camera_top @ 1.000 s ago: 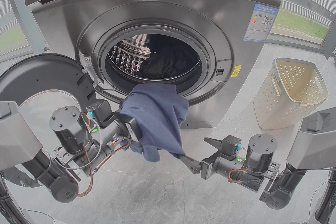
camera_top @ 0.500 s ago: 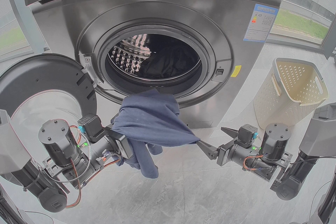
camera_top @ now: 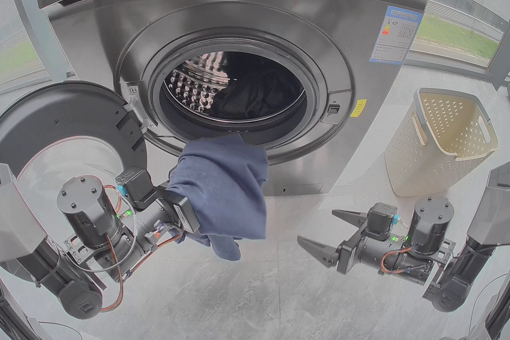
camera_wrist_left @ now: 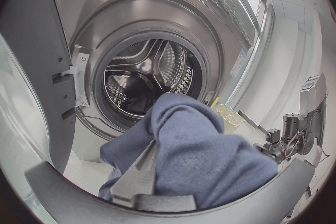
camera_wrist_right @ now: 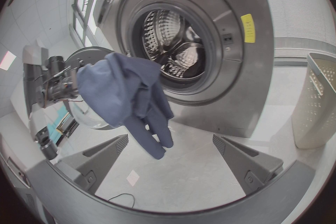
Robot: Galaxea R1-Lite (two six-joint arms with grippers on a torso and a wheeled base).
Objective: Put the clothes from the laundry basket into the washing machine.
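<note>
the left jaws are clamped on the blue garment, which hangs just below the washing machine's open drum; its mouth lies up and ahead. the right jaws gape wide, empty, off to the right.

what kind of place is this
Probably a laundry area: a front-loading washing machine with its door swung open, and a cream laundry basket on the tiled floor beside it.

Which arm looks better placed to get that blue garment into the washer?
Left. The left tool holds the blue garment just below the drum opening, facing in. The right tool is open, empty, lower and off to the side.
</note>
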